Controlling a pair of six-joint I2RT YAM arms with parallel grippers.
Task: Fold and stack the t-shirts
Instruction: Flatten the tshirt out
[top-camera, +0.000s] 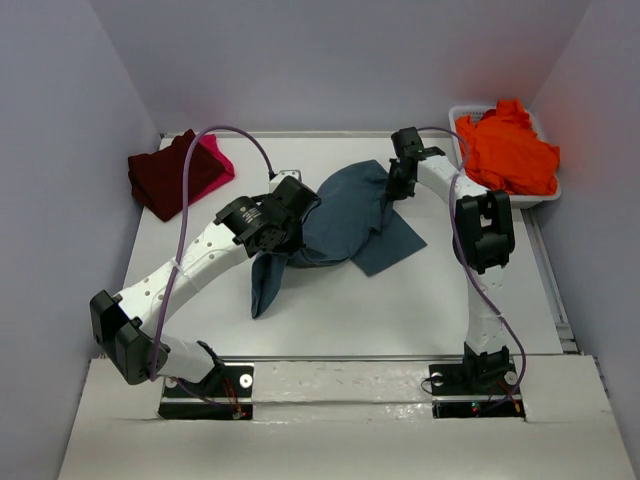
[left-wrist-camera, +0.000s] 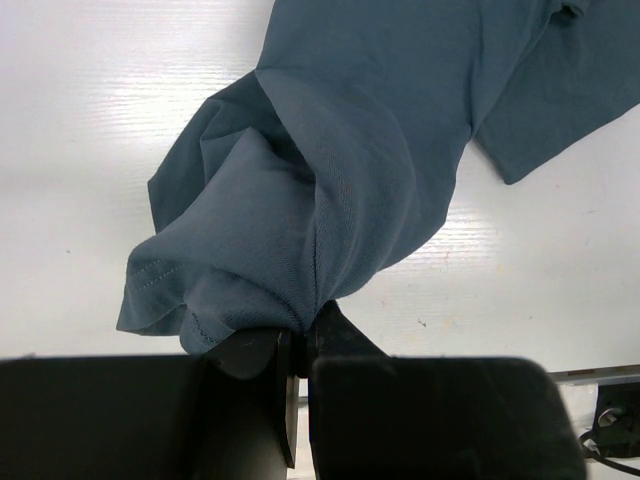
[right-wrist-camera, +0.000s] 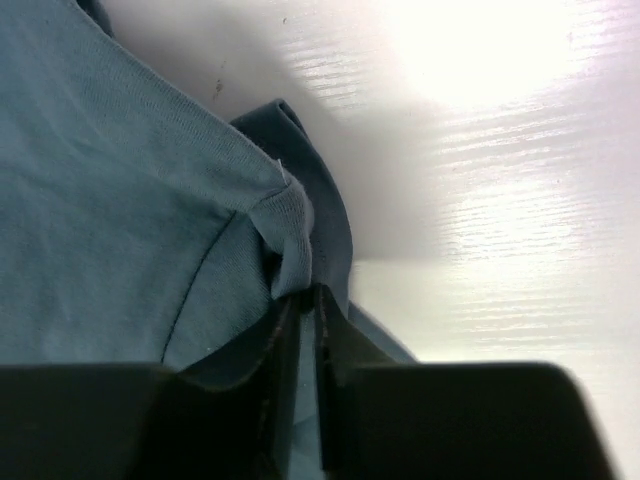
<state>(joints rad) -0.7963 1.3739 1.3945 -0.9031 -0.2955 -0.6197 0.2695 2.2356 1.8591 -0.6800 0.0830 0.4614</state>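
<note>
Diagonally, teal-blue t-shirt (top-camera: 345, 225), near-left to far-right

The maroon t-shirt (top-camera: 160, 180) covers most of the pink t-shirt (top-camera: 217, 164).

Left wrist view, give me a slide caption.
Left gripper pinching a bunched fold of the teal-blue t-shirt over the white table.

The slate blue t-shirt (top-camera: 345, 215), the dark maroon t-shirt (top-camera: 160, 182) and the bright pink t-shirt (top-camera: 219, 160) at upper left, and the vivid orange t-shirt (top-camera: 505, 150) at upper right are plain, and the surface (top-camera: 400, 300) is white.
</note>
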